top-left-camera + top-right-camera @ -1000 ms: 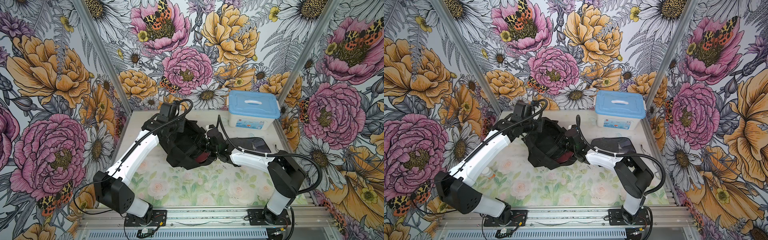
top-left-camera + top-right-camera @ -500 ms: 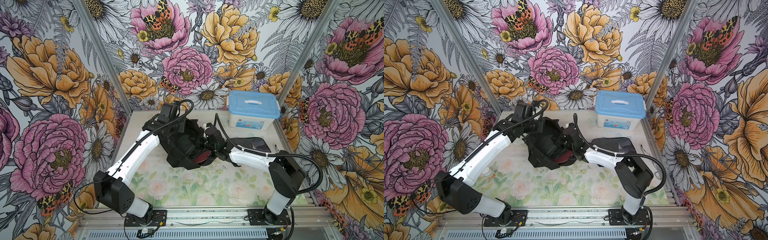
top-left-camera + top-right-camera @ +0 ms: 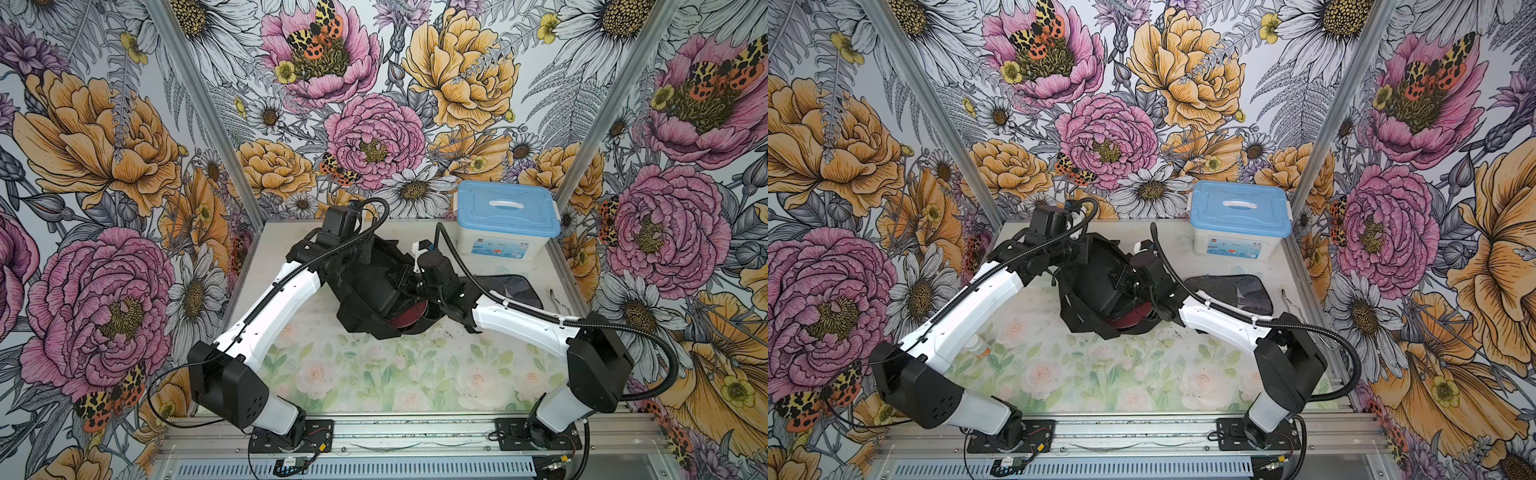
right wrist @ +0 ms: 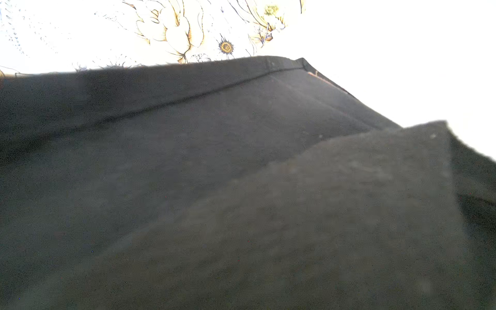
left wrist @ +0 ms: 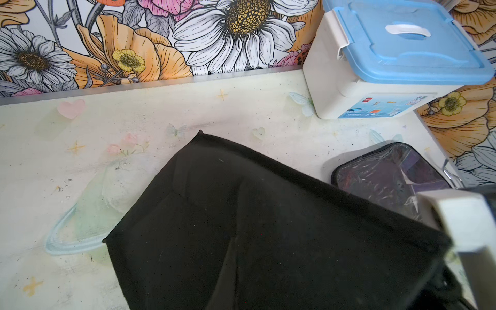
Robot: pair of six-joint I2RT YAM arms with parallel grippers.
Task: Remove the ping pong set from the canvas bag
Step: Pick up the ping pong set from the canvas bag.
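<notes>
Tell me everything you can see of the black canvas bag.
The canvas bag is soft black fabric with webbing straps, slumped on its side in the middle of the table. A maroon paddle cover shows at its mouth, where the right gripper reaches in, tips hidden. The left gripper is at its far rim.

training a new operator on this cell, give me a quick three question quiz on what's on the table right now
1. True or false: the dark see-through pouch lies inside the canvas bag.
2. What colour shows at the bag's mouth? A blue, B maroon, C yellow.
3. Which arm reaches into the bag's mouth?
Key: 1 false, it lies on the table, outside the bag. 2 B, the maroon cover. 3 the right arm.
</notes>
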